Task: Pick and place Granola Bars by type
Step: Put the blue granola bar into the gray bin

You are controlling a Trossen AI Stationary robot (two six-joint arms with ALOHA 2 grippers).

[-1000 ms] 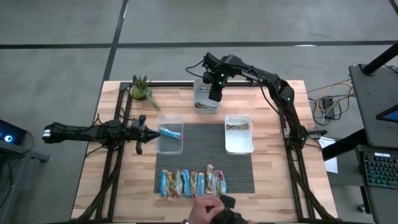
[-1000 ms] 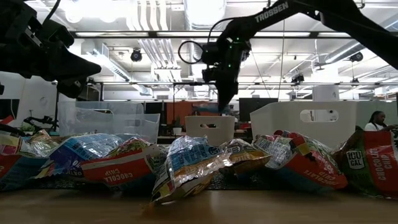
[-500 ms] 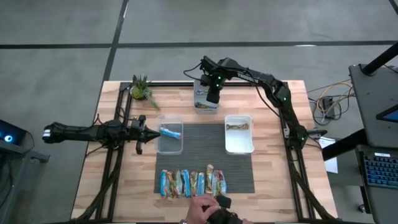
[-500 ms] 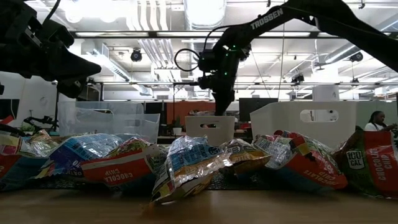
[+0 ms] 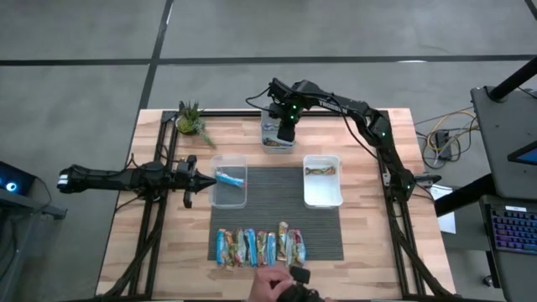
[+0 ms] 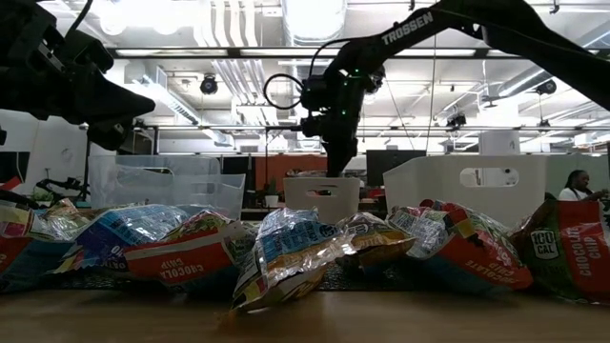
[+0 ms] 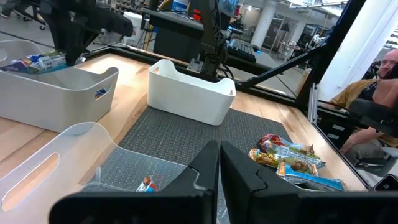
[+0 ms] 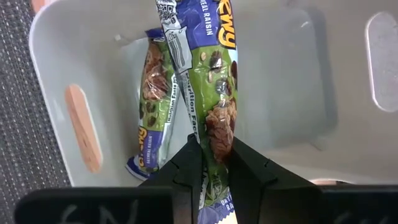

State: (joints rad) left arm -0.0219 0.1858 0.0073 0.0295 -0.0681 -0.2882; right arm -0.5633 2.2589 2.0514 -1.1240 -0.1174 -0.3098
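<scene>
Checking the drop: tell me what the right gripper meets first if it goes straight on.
Probably the bar lying in the white bin; the right gripper holds another bar over it. Depth unclear.

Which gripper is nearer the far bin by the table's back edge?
Right. The right gripper hangs directly over the far bin, shut on a granola bar. The left gripper waits off to the left, beside the clear bin.
</scene>
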